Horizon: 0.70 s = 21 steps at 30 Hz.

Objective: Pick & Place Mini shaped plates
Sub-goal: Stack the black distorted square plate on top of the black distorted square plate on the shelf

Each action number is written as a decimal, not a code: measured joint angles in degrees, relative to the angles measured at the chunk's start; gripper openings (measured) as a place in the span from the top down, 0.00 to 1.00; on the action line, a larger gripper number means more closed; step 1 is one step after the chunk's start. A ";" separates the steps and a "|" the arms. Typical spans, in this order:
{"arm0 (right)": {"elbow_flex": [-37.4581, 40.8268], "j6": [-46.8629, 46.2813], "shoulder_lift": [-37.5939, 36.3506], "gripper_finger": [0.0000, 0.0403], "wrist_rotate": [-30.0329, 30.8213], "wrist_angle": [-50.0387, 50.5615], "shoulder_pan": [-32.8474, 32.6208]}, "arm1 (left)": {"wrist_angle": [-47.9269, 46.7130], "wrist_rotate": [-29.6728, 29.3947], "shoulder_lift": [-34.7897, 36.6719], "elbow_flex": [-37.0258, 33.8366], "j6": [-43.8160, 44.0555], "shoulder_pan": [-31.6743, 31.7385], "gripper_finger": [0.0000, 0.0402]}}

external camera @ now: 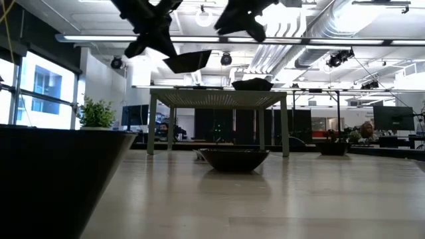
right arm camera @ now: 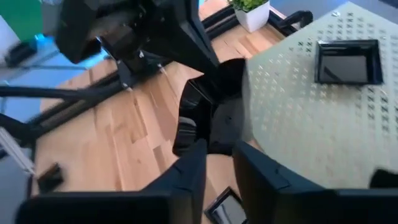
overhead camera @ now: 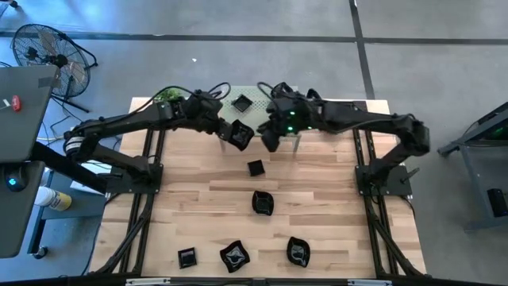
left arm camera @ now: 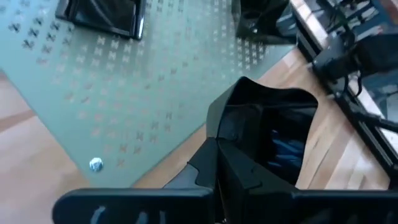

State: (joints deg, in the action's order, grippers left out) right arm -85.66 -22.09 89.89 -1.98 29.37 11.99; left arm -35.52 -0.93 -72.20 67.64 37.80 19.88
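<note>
One glossy black wavy-edged mini plate [overhead camera: 239, 133] hangs clamped in the left claw [overhead camera: 232, 132], just left of the part-open, empty right claw [overhead camera: 270, 137], upper centre.

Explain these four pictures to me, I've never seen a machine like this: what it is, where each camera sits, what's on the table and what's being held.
It is a robot with two dark arms at a wooden table. One camera looks straight down, one sits at table-top height, and one rides on each wrist.

Small glossy black plates lie on the table, such as a square plate and a wavy-edged plate. At the far edge stands a small perforated shelf with another plate on it.

The left gripper is shut on a black plate, held in the air beside the shelf. The right gripper hovers close to it with its fingers apart, holding nothing.
</note>
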 joint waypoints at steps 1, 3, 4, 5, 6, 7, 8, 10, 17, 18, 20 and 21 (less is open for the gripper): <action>-1.06 1.13 1.29 0.79 -0.02 0.24 0.00 | 0.60 -0.15 -0.08 0.00 0.00 0.00 1.00; -2.96 3.93 3.48 0.75 -0.17 0.31 0.00 | 1.21 -0.26 -0.11 0.00 0.00 0.00 1.00; -3.70 5.05 4.45 0.74 -0.22 0.48 0.00 | 1.89 -0.31 -0.11 0.00 0.00 0.00 1.00; -4.26 5.89 5.26 0.73 -0.16 0.62 0.00 | 2.20 -0.35 -0.11 0.00 0.00 0.00 1.00; -4.74 6.46 5.99 0.72 0.27 0.78 0.00 | 2.16 -0.49 -0.11 0.00 0.00 0.00 1.00; -4.98 6.83 6.61 0.72 1.05 0.97 0.00 | 2.22 -0.69 -0.11 0.00 0.00 0.00 1.00; -5.19 6.97 7.06 0.73 2.07 1.57 0.00 | 2.36 -0.74 -0.11 0.00 0.00 0.00 1.00; -5.19 7.17 7.68 0.76 2.67 1.74 0.00 | 2.42 -0.74 -0.11 0.00 -0.04 0.00 1.00; -5.19 6.96 7.86 0.97 3.19 1.70 0.04 | 2.53 -1.28 -0.11 0.00 -0.13 0.00 1.00; -5.19 6.89 7.86 0.98 3.21 1.71 0.04 | 2.59 -1.65 -0.10 0.00 -0.15 0.00 1.00; -5.19 6.35 7.86 0.98 3.42 1.69 0.04 | 2.60 -2.18 -0.05 0.00 -0.17 0.00 0.99; -5.19 5.77 7.86 0.97 3.53 1.69 0.04 | 2.60 -2.22 -0.05 0.00 -0.17 0.00 0.98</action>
State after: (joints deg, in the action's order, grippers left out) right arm -90.85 -16.32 97.76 1.55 31.06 12.03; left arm -32.93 -3.14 -72.25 67.64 37.63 19.88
